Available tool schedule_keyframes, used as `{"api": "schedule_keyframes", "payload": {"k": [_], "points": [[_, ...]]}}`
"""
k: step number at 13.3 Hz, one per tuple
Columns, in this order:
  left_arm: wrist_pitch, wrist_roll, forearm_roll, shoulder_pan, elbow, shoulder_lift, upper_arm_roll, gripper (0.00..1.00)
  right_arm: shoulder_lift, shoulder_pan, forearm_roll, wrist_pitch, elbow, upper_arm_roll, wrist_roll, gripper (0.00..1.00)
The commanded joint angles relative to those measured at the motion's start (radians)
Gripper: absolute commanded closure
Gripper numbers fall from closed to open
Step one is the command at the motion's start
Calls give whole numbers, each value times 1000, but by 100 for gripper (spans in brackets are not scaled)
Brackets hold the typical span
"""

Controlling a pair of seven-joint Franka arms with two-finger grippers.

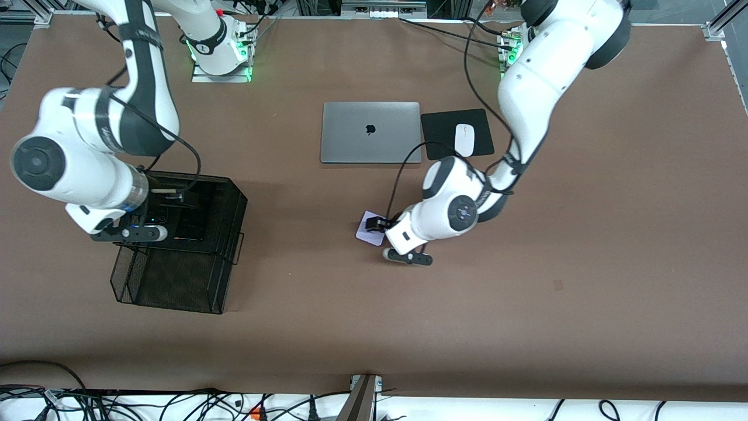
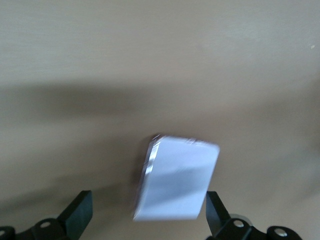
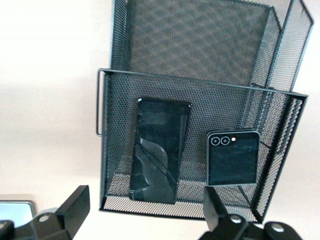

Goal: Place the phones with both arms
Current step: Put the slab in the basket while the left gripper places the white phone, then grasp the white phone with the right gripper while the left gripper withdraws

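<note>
1. While spread wide, left gripper (image 2: 147,220) fingers (image 2: 77,212) flank lavender phone (image 2: 177,180), released.
2. Right gripper (image 3: 145,215) likewise parted over mesh tray (image 3: 102,107); slim black slab (image 3: 159,150) and flip phone (image 3: 232,157) below fingertips.

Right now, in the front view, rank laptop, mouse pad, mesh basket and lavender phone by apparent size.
1. Mesh basket, largest, partly hidden by the right arm.
2. Laptop.
3. Mouse pad.
4. Lavender phone, smallest, though the left arm covers part of it.
</note>
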Motion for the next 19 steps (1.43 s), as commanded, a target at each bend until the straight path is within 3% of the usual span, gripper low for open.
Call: {"api": "schedule_keyframes", "payload": {"k": [1, 3, 4, 6, 7, 10, 11, 13, 16, 19], "points": [[-271, 13, 116, 21, -50, -182, 105, 0, 6, -3, 18, -40, 48, 4, -13, 0], [-407, 15, 272, 39, -47, -273, 153, 0, 14, 42, 27, -28, 54, 33, 26, 0], [-445, 15, 346, 64, -45, -314, 156, 0, 31, 67, 33, -21, 61, 50, 143, 0], [-487, 21, 508, 119, -44, -411, 157, 0, 74, 99, 43, 19, 116, 125, 340, 0], [-514, 45, 529, 157, -45, -449, 157, 0, 94, 105, 62, 27, 136, 177, 441, 0], [-556, 212, 485, 285, -35, -540, 154, 0, 169, 135, 67, 161, 174, 309, 737, 0], [-555, 228, 401, 331, -59, -593, 157, 0, 201, 157, 64, 240, 182, 337, 841, 0], [-539, 219, 278, 380, -189, -728, 166, 0, 284, 217, 63, 366, 206, 341, 1020, 0], [-368, 222, 331, 382, -466, -980, 177, 0, 425, 257, 63, 406, 318, 341, 1212, 0], [-404, 220, 331, 365, -496, -1022, 194, 0, 538, 259, 61, 473, 381, 341, 1330, 0]]}}
